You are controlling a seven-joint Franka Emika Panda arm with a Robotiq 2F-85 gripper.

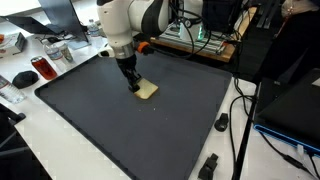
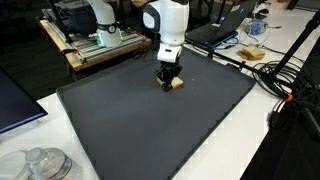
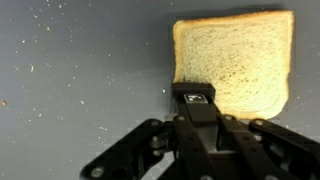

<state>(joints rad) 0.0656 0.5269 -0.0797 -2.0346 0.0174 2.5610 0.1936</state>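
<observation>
Dark mat (image 1: 120,135) is noted spread across a white table (image 1: 60,140) in both exterior views. In the wrist view its surface (image 3: 70,70) is dusted with pale crumbs and specks.

One slice of bread (image 1: 148,91) is found lying flat on the mat, in the far half, well apart from every edge. In the wrist view the slice (image 3: 240,60) fills the upper right, with pale crumb framed by a tan crust.

The gripper (image 1: 133,84) is held almost upright over the mat, down at the slice's edge. The same placing is seen in an exterior view from the opposite side (image 2: 167,79), with bread showing on both sides of the fingers.

The jaws are parted by a small gap (though in the wrist view the fingers read as a single dark bar). The gripper's tip (image 3: 195,95) is seen at the near left edge of the slice. Whether the tip touches the crust, or the slice's edge is clasped between the fingers, cannot be told.

Surroundings recorded:
- a black mouse (image 1: 24,78) and a reddish container (image 1: 42,68) on the table left of the mat
- a small black knob (image 1: 222,122) just off the mat's right edge
- plastic bottles (image 2: 40,165) at the near left
- cables (image 2: 285,85) to the right
</observation>
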